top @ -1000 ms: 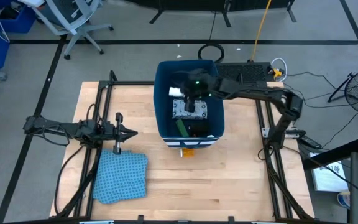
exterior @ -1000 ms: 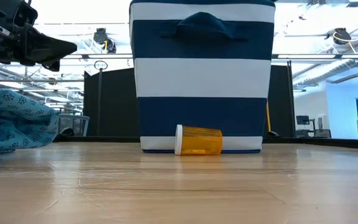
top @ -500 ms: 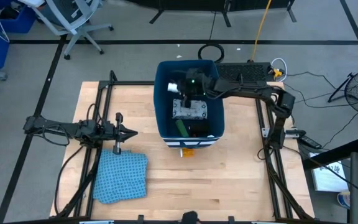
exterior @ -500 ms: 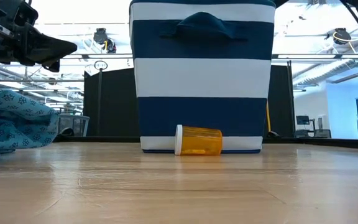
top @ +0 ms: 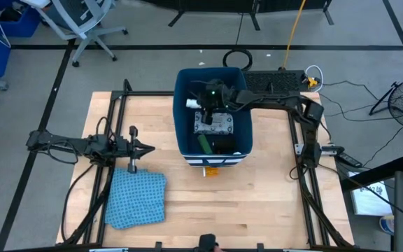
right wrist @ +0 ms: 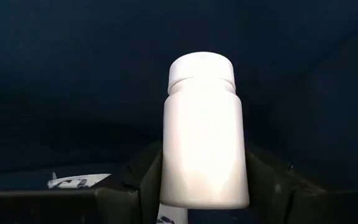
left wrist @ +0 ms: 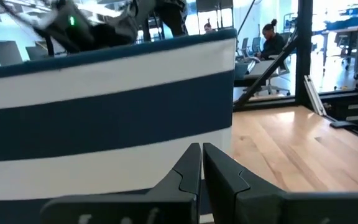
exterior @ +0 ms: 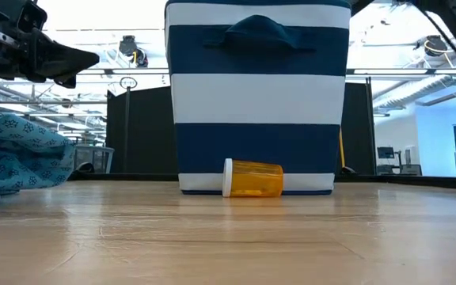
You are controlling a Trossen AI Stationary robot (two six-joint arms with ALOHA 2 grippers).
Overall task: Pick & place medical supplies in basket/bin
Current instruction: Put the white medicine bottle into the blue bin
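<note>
Bin [top: 212, 119] interior appears only from above and in the right wrist view, where the right gripper [right wrist: 197, 186] has a white bottle [right wrist: 202, 134] between its jaws inside the bin, while the left gripper [top: 144, 148], jaws closed together, waits beside the blue cloth [top: 137, 198], and the low view alone shows an orange vial [exterior: 253, 178] lying on the surface against the bin's base.

Lighting and picture quality: uneven across the four views.

High view: even overhead light, soft weak shadows on the wooden surface [top: 257, 203]; the inside of the bin [top: 182, 112] is dark and its contents hard to read. Low view: strong backlight from bright ceiling and windows behind, the arm at upper left in silhouette, a faint sheen on the boards, the nearest boards slightly soft. Left wrist view: the arm above the bin is motion-blurred, and the near fingers [left wrist: 188, 171] are soft. Right wrist view: dim blue surround, the white bottle [right wrist: 202, 134] overexposed, its detail washed out.
</note>
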